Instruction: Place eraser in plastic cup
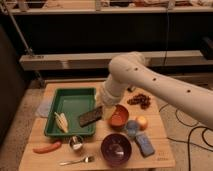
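Dark shelving with pale rails stands behind a wooden bench [157,131], and on that bench we count the following. One green tray [70,102] sits on the left half, with one pale yellow item [61,121] lying in it that we cannot identify. Two bowls: one orange bowl [119,116] near the middle and one purple bowl [116,148] at the front edge. One plastic cup [132,128], small and blue-grey, stands just right of the orange bowl and behind the purple one. One light-blue block [145,144] lies flat to the front right of it. One small round orange-yellow fruit [143,122] sits just beside the plastic cup. One shiny metal cup [76,143] stands in front of the tray. One fork [77,161] lies at the front edge. One reddish oblong item [46,147] lies at the front left. One dark cluster [140,100] lies at the back right. One white arm [150,85] reaches in from the right. One tool [102,113] hangs at its end, between the tray and the orange bowl, closed on the right end of the eraser [90,117]. We note the eraser tilted, over the tray's right rim, apart from the plastic cup.
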Motion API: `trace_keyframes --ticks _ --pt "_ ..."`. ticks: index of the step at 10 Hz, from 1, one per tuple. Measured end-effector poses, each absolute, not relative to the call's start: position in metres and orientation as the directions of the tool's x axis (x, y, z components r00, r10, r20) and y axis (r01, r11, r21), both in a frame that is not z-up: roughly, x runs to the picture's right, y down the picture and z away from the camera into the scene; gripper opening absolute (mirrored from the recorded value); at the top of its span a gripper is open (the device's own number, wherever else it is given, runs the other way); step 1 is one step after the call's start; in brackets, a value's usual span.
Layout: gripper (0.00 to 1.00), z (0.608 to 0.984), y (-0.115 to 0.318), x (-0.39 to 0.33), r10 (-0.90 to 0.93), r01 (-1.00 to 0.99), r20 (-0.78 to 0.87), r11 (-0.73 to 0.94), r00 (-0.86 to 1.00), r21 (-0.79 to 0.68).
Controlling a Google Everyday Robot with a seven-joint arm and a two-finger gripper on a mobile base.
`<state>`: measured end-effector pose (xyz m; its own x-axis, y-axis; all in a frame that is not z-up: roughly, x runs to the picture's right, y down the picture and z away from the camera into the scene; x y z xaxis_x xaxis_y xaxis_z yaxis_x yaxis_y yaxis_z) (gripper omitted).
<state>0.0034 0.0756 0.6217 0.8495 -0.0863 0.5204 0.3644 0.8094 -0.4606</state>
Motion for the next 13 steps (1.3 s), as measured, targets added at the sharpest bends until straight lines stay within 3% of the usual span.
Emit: trace_keyframes --ticks 9,13 --pt "0.0 0.627 0.075 0.015 -0.065 0.328 0.481 0.809 0.874 -0.487" --pt "0.0 0.63 0.081 0.094 0.035 0.189 0.375 0.818 0.926 -0.543"
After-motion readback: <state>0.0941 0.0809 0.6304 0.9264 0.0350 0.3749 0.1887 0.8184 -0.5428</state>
